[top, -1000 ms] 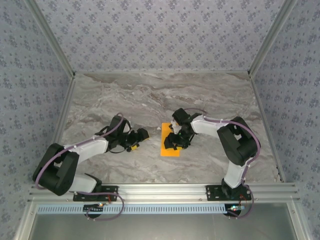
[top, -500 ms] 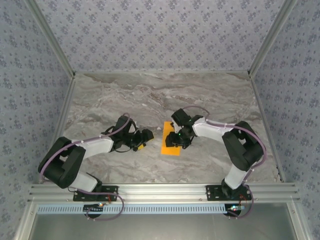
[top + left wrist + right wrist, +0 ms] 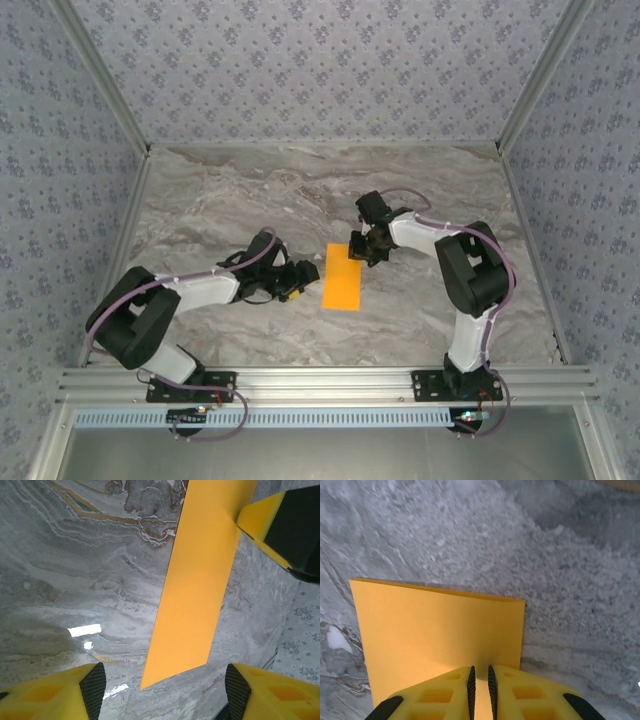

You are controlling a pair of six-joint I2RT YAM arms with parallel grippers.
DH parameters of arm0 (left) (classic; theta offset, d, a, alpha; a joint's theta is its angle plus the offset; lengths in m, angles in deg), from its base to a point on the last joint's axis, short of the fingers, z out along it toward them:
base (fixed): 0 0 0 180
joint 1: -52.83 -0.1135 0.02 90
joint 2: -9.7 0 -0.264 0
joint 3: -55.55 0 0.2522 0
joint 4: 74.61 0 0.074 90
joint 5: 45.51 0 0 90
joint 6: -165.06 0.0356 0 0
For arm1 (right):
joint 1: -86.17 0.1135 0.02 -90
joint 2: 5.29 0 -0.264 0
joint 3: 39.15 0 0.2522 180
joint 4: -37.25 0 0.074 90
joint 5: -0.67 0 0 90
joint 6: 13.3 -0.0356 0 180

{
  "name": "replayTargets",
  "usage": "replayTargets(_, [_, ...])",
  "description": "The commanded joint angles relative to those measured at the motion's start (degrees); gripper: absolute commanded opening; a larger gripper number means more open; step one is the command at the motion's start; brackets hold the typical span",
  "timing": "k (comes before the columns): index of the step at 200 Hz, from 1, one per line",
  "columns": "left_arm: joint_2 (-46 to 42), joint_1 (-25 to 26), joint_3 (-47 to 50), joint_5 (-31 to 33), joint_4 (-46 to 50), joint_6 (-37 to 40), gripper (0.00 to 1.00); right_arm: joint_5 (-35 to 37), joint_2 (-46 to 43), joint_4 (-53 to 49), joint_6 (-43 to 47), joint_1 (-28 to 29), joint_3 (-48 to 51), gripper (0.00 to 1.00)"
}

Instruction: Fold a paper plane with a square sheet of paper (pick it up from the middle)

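Orange and thin, the plain bright sheet of paper (image 3: 342, 278) lies flat on the grey marbled tabletop (image 3: 250, 200), a little right of the middle. It shows as one long narrow rectangle, its length running from near to far. We judge it to be the square folded in half, though no crease line is plain to us.

It will likely handle as something almost weightless and limp. It should slide readily on the smooth stone, droop if lifted by one end, and keep any dent that a hard finger presses into it. We would take hold at the middle of a long edge, as the task asks, so that both ends hang evenly. We would pin it first so that it cannot skate away.

At its far end stands the right gripper (image 3: 480, 672), set down on the paper. Its yellow fingers (image 3: 445, 690) are drawn nearly together, with only a thin slit between them. Whether paper is nipped in that slit or merely pressed flat we cannot tell.

Just left of the sheet, the left gripper (image 3: 164, 684) has its two yellow, black-padded fingers (image 3: 55, 695) spread wide. The sheet's near end lies ahead between them, untouched.

We count one sheet, two grippers with two fingers each, one tabletop, and three patterned blue-grey wall panels (image 3: 320, 70) around it.
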Motion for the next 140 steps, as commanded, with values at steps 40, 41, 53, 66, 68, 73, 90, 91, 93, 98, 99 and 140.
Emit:
replayTargets(40, [2.9, 2.7, -3.6, 0.4, 1.0, -2.0, 0.61, 0.0, 2.9, 1.0, -3.4, -3.4, 3.1, 0.19])
replayTargets(41, [3.0, 2.7, -3.7, 0.5, 1.1, -2.0, 0.61, -0.1, 2.9, 1.1, -3.4, -3.5, 3.3, 0.19])
replayTargets(53, [3.4, 3.7, -4.2, 0.6, 1.6, -2.4, 0.58, -1.3, 3.0, 2.2, -4.7, -4.6, 4.8, 0.19])
replayTargets(66, [3.9, 4.8, -4.9, 1.4, 3.0, -2.8, 0.56, -1.7, 3.1, 2.7, -5.6, -5.4, 5.7, 0.19])
replayTargets(68, [4.0, 4.9, -5.0, 1.6, 3.3, -2.7, 0.56, -1.8, 3.2, 2.8, -5.6, -5.4, 5.8, 0.19])
replayTargets(73, [4.2, 5.3, -5.3, 2.0, 4.1, -2.8, 0.55, -1.8, 3.1, 2.8, -5.9, -5.6, 6.0, 0.19])
replayTargets(90, [5.2, 6.6, -7.0, 3.9, 7.7, -2.5, 0.53, -2.0, 3.3, 2.9, -6.5, -6.1, 6.6, 0.19])
replayTargets(91, [5.2, 6.7, -7.1, 4.0, 8.0, -2.5, 0.53, -1.9, 3.3, 3.0, -6.6, -6.1, 6.7, 0.19])
replayTargets(93, [5.3, 6.8, -7.3, 4.3, 8.4, -2.4, 0.53, -1.9, 3.4, 3.0, -6.7, -6.2, 6.7, 0.19])
replayTargets(98, [5.6, 7.2, -7.8, 5.0, 9.5, -2.3, 0.52, -1.9, 3.5, 2.9, -7.1, -6.4, 6.9, 0.19])
replayTargets(99, [5.6, 7.3, -7.9, 5.1, 9.6, -2.3, 0.52, -1.9, 3.5, 2.9, -7.2, -6.5, 6.9, 0.19])
replayTargets(140, [7.2, 9.3, -10.5, 8.9, 15.1, -2.8, 0.49, -2.9, 4.7, 4.0, -9.4, -8.0, 8.6, 0.19])
